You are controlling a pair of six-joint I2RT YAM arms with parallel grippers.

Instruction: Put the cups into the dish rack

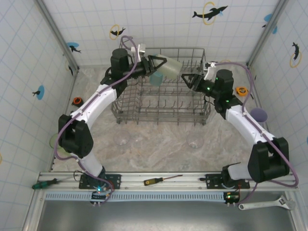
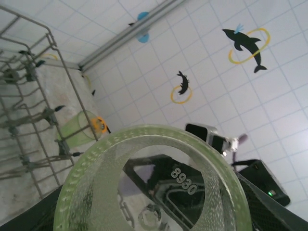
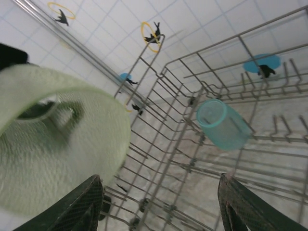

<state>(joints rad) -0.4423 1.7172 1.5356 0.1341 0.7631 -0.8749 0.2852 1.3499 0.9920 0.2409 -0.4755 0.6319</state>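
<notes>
In the top view, an orange tape measure (image 1: pixel 77 101) lies on the table (image 1: pixel 159 159) at nine o'clock from the dish rack (image 1: pixel 161 109). At seven o'clock from the rack and apart from it, the left clear glass (image 1: pixel 122 139) stands on the table.

The left arm rises from seven o'clock and reaches over the rack's far left corner. The left gripper (image 1: pixel 162 66) is pinching the pale green cup (image 1: pixel 174 66), which is held sideways in the air above the rack's far edge, near twelve o'clock. In the left wrist view the cup's ribbed rim (image 2: pixel 144 137) sits close to the lens, with dark fingers (image 2: pixel 274 207) on either side of it.

At seven o'clock from the held cup, the teal cup (image 1: pixel 156 78) rests inside the rack near its far wall. The right wrist view shows it tilted on its side among the wires (image 3: pixel 224 125).

The right gripper (image 1: pixel 186 78) hovers at four o'clock from the pale green cup, over the rack's far right part. Its jaws are spread with nothing between them. In the right wrist view its fingers (image 3: pixel 240 207) frame bare rack wires, and the cup looms at ten o'clock; whether it touches a finger I cannot tell.

The right clear glass (image 1: pixel 195 140) stands at five o'clock from the rack. A second tape measure (image 1: pixel 240 91) lies at three o'clock, and the lavender cup (image 1: pixel 259 114) also at three o'clock, beside the right arm.
</notes>
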